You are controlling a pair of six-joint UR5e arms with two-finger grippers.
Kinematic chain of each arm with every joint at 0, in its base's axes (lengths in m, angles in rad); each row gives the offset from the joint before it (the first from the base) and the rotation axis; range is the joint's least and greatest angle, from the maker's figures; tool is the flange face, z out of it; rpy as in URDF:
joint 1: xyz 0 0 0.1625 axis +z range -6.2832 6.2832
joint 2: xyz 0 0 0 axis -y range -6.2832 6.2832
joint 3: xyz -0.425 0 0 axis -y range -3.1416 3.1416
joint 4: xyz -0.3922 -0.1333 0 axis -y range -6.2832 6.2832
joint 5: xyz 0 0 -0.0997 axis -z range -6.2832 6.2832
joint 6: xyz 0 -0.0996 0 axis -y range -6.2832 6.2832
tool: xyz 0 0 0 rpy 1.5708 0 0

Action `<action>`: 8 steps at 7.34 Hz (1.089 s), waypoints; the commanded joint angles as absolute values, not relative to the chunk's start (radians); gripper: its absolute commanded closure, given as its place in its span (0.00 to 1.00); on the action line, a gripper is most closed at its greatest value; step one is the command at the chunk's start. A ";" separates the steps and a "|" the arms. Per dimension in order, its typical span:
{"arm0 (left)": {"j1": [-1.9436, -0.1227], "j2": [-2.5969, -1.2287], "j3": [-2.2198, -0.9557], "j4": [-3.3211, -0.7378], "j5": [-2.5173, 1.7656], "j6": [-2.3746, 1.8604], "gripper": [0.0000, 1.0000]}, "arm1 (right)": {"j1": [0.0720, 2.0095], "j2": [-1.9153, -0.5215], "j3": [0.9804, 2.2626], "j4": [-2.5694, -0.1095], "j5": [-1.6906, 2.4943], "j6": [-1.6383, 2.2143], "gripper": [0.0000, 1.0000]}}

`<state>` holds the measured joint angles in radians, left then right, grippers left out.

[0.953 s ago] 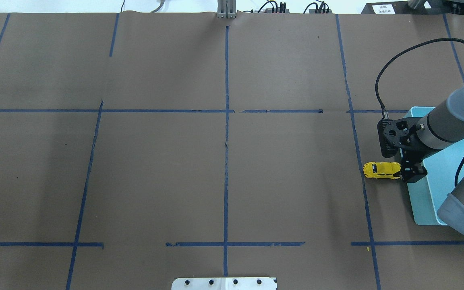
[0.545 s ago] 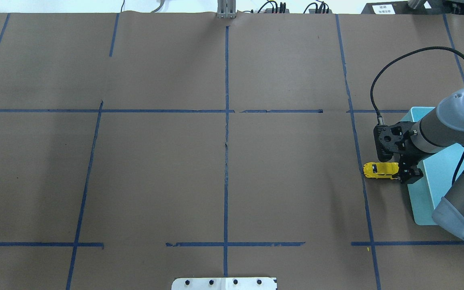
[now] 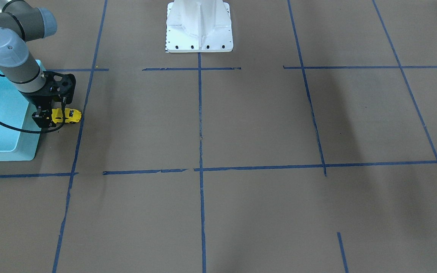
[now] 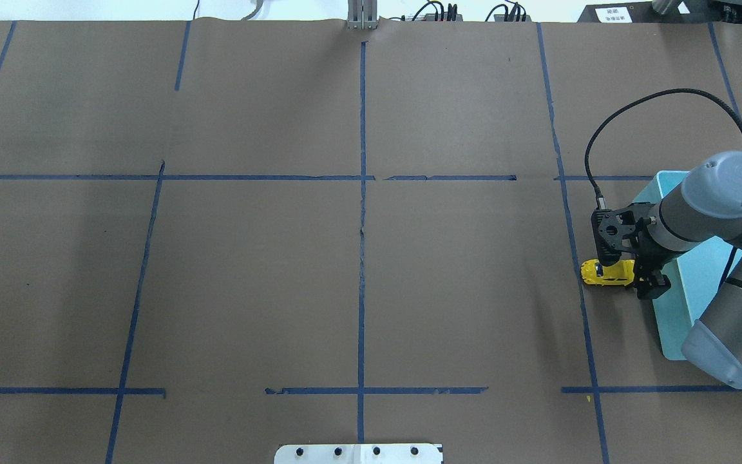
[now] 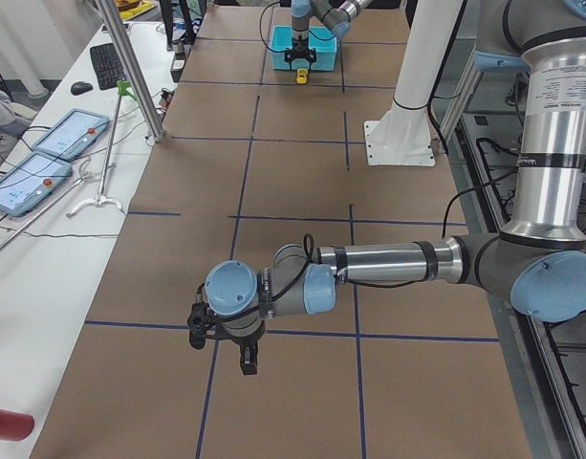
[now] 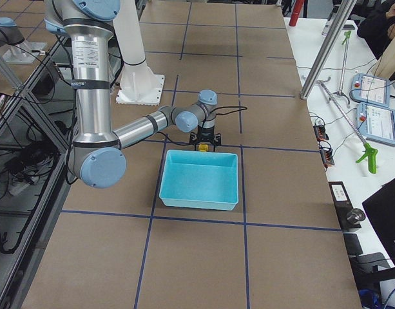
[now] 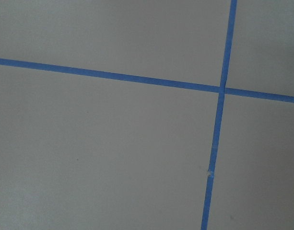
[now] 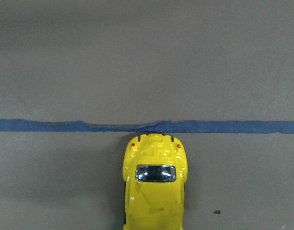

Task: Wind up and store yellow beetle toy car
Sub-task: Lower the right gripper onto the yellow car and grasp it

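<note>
Nearest the robot, white base plate (image 4: pixel 358 454), no markings legible. Left gripper (image 5: pixel 247 361) hung over bare brown paper; opening could not be judged, nothing seen in it. Further out on the right side, the yellow beetle toy car (image 4: pixel 606 272) sat on the paper outside the teal bin (image 4: pixel 670 335), its red-lit end touching a blue tape line (image 8: pixel 65 125). Right gripper (image 4: pixel 643 278) sat over the car's other end; open, not yet gripping it. At the far edge, white label (image 4: pixel 612 14), print too small to read.
</note>
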<state>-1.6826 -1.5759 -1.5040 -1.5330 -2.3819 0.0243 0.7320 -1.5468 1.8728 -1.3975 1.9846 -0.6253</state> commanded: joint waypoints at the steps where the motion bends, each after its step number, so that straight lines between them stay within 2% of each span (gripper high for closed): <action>1: -1.692 -1.575 -1.490 -1.540 -2.385 0.023 0.00 | 0.713 -1.546 1.861 -1.397 1.980 -0.624 0.01; 5: -1.692 -1.580 -1.471 -1.542 -2.384 0.031 0.00 | 0.700 -1.509 1.833 -1.399 1.977 -0.621 0.05; 6: -1.692 -1.586 -1.465 -1.542 -2.384 0.031 0.00 | 0.699 -1.517 1.835 -1.401 1.979 -0.626 0.27; 8: -1.692 -1.586 -1.462 -1.542 -2.384 0.031 0.00 | 0.701 -1.534 1.845 -1.401 1.985 -0.632 0.81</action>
<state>-1.6920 -1.5852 -1.4650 -1.5417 -2.3839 0.0318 0.7004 -1.5229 1.8380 -1.4002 1.9807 -0.6274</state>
